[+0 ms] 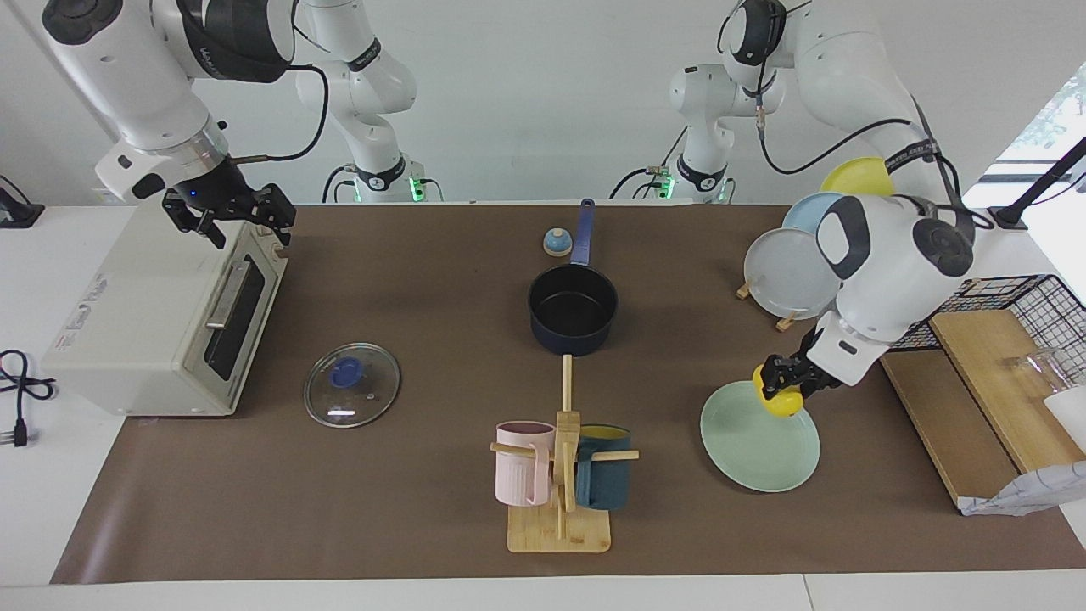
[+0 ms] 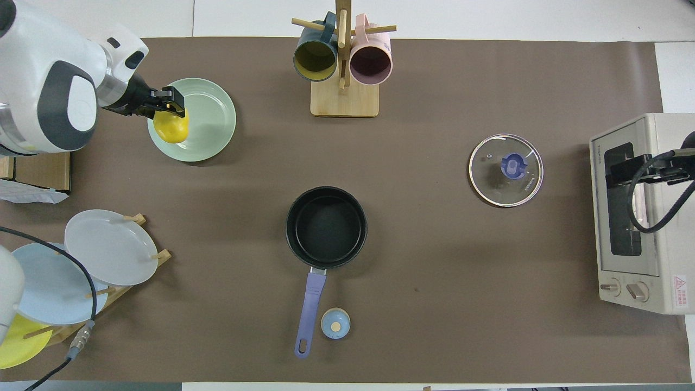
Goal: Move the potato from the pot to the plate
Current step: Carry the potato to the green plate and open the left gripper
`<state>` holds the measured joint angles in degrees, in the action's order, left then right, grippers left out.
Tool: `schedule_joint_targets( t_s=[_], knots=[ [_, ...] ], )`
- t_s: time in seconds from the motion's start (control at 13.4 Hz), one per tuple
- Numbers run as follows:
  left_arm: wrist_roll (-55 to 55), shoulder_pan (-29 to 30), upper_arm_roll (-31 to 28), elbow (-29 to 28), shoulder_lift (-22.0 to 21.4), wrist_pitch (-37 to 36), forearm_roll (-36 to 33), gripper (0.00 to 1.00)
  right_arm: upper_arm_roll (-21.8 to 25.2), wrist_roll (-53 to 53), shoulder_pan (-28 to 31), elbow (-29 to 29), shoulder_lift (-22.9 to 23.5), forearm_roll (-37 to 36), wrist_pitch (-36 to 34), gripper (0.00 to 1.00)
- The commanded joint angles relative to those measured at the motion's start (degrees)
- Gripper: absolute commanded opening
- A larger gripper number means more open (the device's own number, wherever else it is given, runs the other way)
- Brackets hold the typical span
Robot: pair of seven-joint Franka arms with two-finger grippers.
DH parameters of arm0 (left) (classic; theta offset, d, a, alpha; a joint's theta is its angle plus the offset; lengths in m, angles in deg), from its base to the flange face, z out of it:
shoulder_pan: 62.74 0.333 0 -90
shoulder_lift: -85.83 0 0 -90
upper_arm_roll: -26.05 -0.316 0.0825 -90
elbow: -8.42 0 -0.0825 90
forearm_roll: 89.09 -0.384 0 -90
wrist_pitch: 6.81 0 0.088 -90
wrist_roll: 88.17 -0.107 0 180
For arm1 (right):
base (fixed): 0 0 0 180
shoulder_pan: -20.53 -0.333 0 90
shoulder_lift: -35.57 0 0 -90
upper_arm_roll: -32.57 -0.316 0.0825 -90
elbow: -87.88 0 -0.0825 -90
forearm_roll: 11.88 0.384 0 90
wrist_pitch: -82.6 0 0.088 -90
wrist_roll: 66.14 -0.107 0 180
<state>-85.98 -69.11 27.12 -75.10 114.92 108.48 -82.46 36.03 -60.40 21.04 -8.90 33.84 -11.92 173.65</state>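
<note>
We see the left gripper closed around the yellow potato, which sits just under its fingertips, over the robot-side rim of the mint-green plate; we cannot tell whether the potato touches the plate. Toward the right arm's end from this gripper stands the navy saucepan, empty, its blue handle pointing at the robots. The right gripper waits over the toaster oven, fingers spread with nothing between them.

White wall, white table, brown mat, bright window
</note>
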Motion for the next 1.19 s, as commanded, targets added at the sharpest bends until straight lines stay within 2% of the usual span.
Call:
schedule_joint_targets(
  t_s=[0.0, 0.3, 0.67, 0.74, 0.82, 0.97, 1.12],
  knots=[
    [-0.25, -0.31, 0.16, 0.56, 2.2, 1.86, -1.79, 0.0, -0.64, -1.0, 0.81, -0.6, -0.38, 0.22, 0.36, 1.0],
    [-0.26, -1.01, 0.16, -5.85, 1.85, 9.32, -1.71, 0.0, -0.64, -1.0, 0.81, -0.6, -0.38, 0.13, 0.36, 1.0],
    [-2.79, -1.01, 0.08, -6.04, 1.85, 9.07, -1.8, 0.0, -0.64, -1.0, 0.81, -0.6, -0.47, 0.22, 0.36, 1.0],
    [-3.15, -1.01, 0.08, -5.86, 1.85, 8.98, -1.8, 0.62, -0.64, -1.0, 0.81, -0.6, -0.47, 0.13, 0.36, 1.0],
    [-3.07, -1.1, 0.08, -5.51, 1.59, 8.81, -1.97, 1.0, -0.64, -1.0, 0.81, -0.6, -0.47, 0.22, 0.36, 1.0],
    [-3.15, -0.84, 0.08, -5.07, -0.59, 8.02, -3.11, 1.0, -0.64, -1.0, 0.81, -0.6, -0.47, 0.13, 0.36, 1.0],
    [-2.81, 0.04, -0.01, -5.07, -5.77, 3.48, -3.11, 1.0, -0.64, -1.0, 0.81, -0.6, -0.47, 0.13, 0.36, 1.0]
  ],
)
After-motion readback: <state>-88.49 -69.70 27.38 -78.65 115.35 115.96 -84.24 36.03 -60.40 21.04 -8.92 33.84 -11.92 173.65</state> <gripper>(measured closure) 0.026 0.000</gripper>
